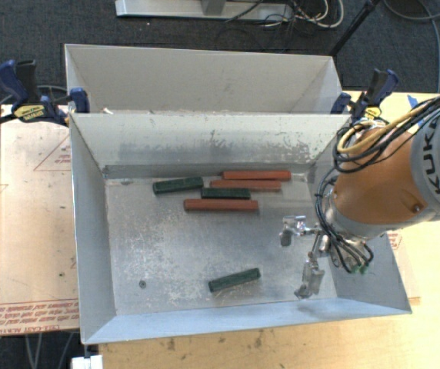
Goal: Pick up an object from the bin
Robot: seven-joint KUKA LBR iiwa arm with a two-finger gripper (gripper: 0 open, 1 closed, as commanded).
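My gripper (298, 258) hangs over the bin's front right corner, below the orange cover. Its two metal fingers stand apart, open, one fingertip (288, 234) farther back and the other (307, 286) near the front wall. Nothing is between them. A dark green bar (234, 280) lies flat on the bin floor to the left of the gripper, close to the front wall and slightly slanted. It is apart from the fingers.
Toward the back wall lie several bars side by side: a dark green one (178, 184) at the left, a second green one (225, 193) and three red-brown ones (221, 204). The arm fills the right side.
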